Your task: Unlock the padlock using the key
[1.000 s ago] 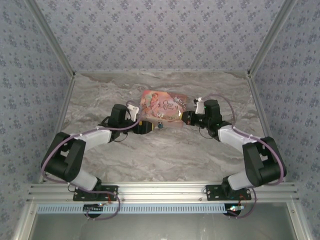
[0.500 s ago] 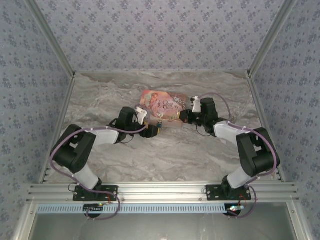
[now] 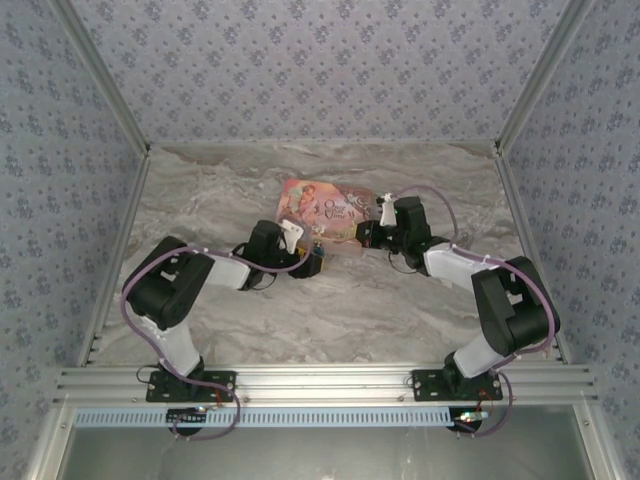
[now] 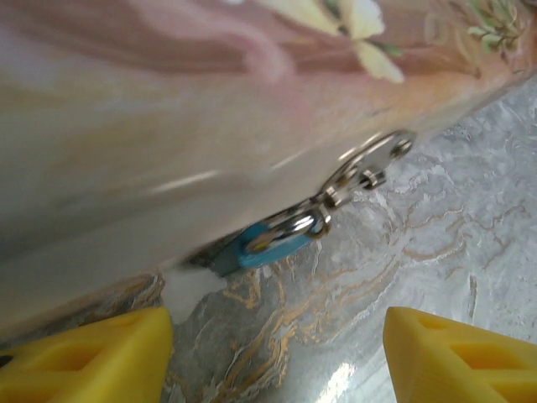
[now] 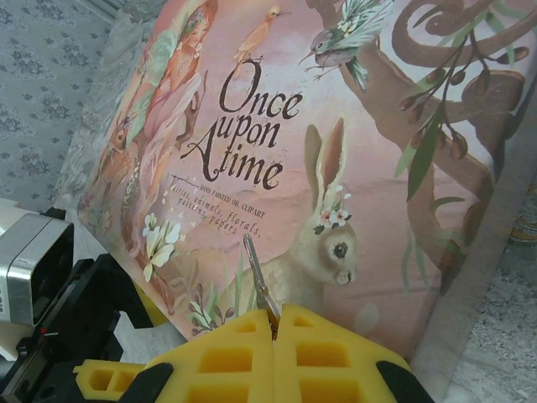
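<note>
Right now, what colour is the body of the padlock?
Blue-teal padlock; it shows best in the left wrist view.

A pink box [image 3: 322, 206] lies flat on the grey marble-patterned table [image 3: 330, 300], towards the back and near the middle. Its lid reads "Once upon A time" and shows a rabbit [image 5: 325, 243] wearing flowers, with birds [image 5: 342, 44] above. A silvery clasp [image 4: 369, 164] hangs off its front side. Blue floral wallpaper [image 3: 320, 60] covers the walls; a metal rail [image 3: 320, 381] runs along the near edge.
</note>
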### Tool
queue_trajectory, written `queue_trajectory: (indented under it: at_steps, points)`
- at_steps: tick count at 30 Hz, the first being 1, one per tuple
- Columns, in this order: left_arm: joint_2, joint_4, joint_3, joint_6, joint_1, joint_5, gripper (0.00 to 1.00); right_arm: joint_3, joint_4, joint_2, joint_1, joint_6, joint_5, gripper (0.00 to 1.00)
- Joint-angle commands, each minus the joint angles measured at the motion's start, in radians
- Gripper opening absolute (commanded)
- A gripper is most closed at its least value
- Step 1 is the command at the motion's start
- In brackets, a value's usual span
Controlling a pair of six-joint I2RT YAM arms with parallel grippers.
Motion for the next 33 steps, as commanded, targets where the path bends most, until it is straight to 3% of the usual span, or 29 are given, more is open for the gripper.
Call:
queue_trajectory:
  at_steps: [1,15,33]
  points:
    - [0.036,0.064,0.032,-0.011,-0.028,-0.066,0.64,-0.024,-0.09,0.022,0.017,-0.01,0.022,0.0]
    - [0.061,0.05,0.063,-0.039,-0.058,-0.159,0.52,-0.026,-0.076,0.025,0.026,-0.007,0.018,0.0]
    - [0.042,-0.018,0.105,-0.097,-0.066,-0.203,0.26,-0.026,-0.062,0.012,0.035,-0.005,0.018,0.0]
